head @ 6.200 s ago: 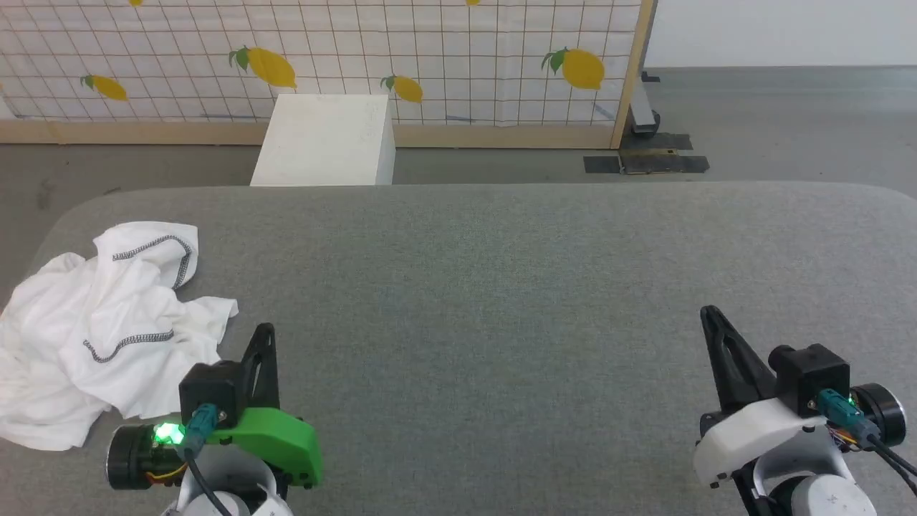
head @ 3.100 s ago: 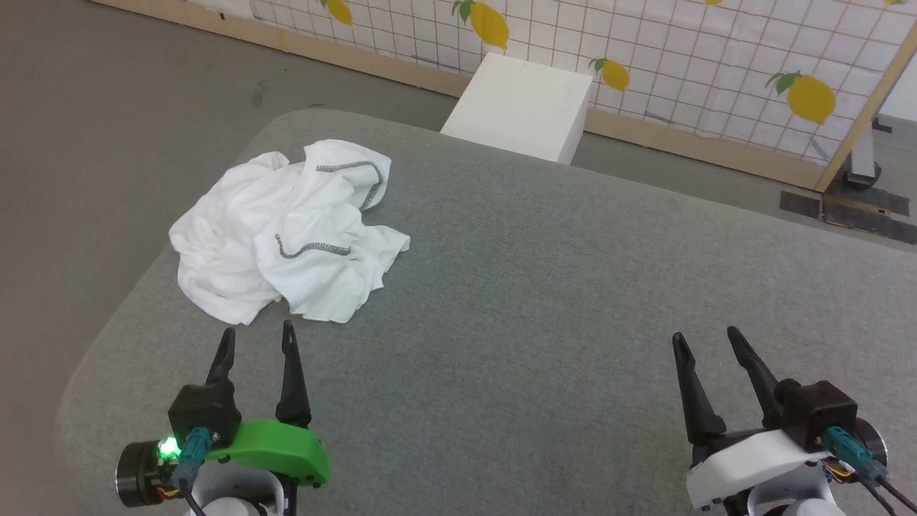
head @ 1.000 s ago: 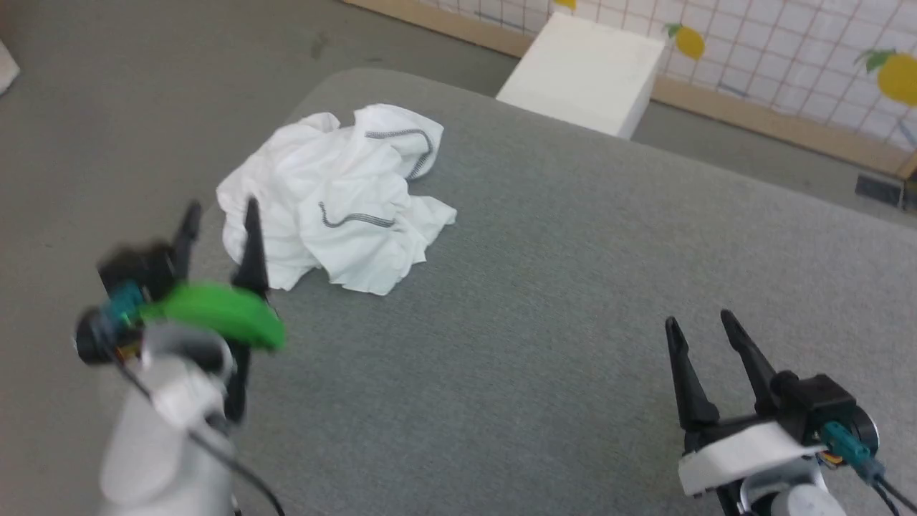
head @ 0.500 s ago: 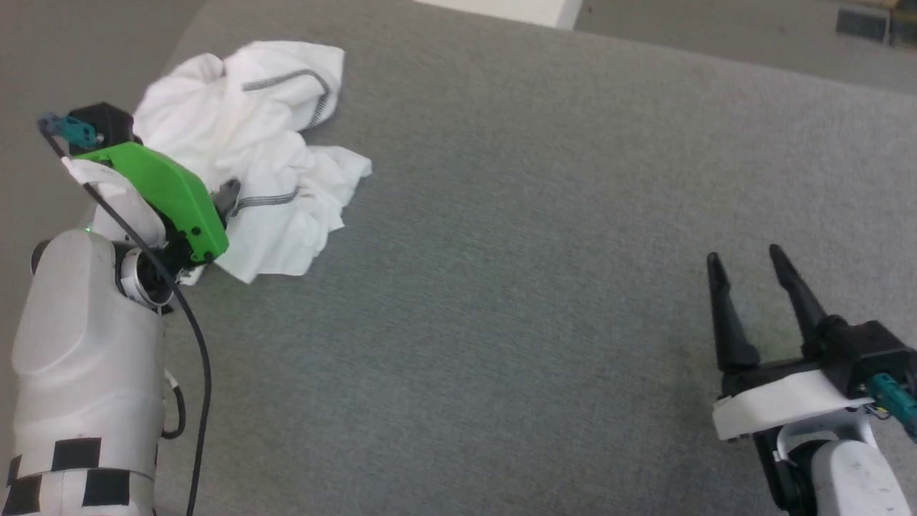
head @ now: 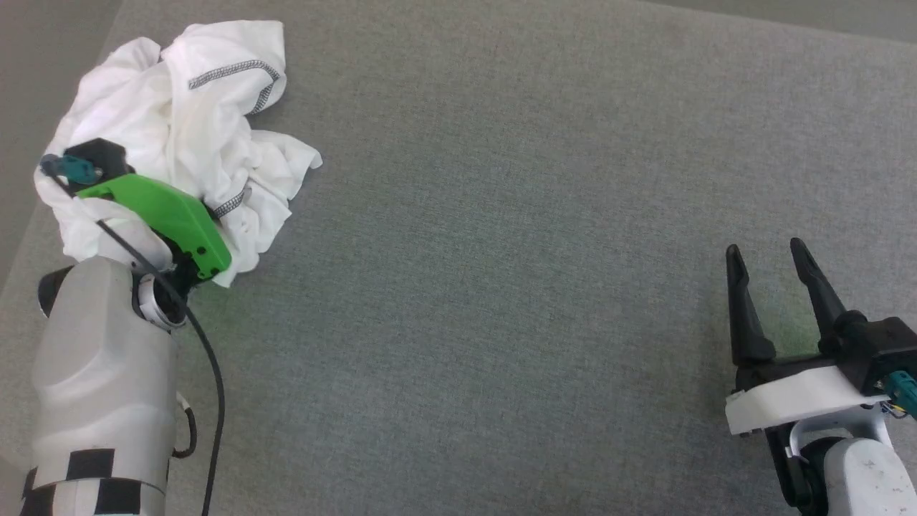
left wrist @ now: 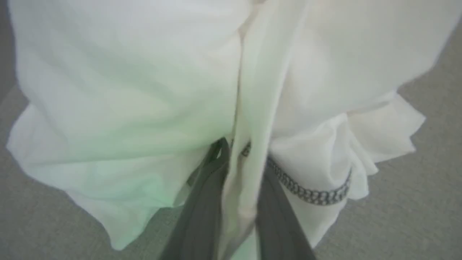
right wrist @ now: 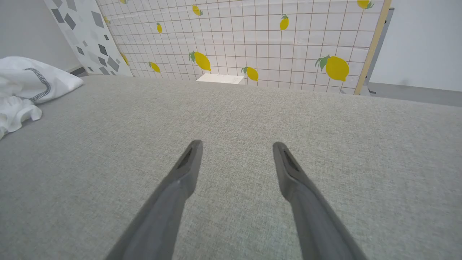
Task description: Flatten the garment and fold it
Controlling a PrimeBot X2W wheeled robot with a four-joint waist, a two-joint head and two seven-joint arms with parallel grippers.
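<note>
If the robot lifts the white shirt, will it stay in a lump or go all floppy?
Probably floppy: the shirt lies in soft crumples, so it should droop from wherever the left hand pinches it. The cloth looks thin, so it is likely light. It may drag on the fuzzy grey table rather than slide.

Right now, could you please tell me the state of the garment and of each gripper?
garment: crumpled in a heap, not yet flattened, near the table corner.
left gripper: closed on a fold of the garment.
right gripper: open, empty, over the table.
</note>
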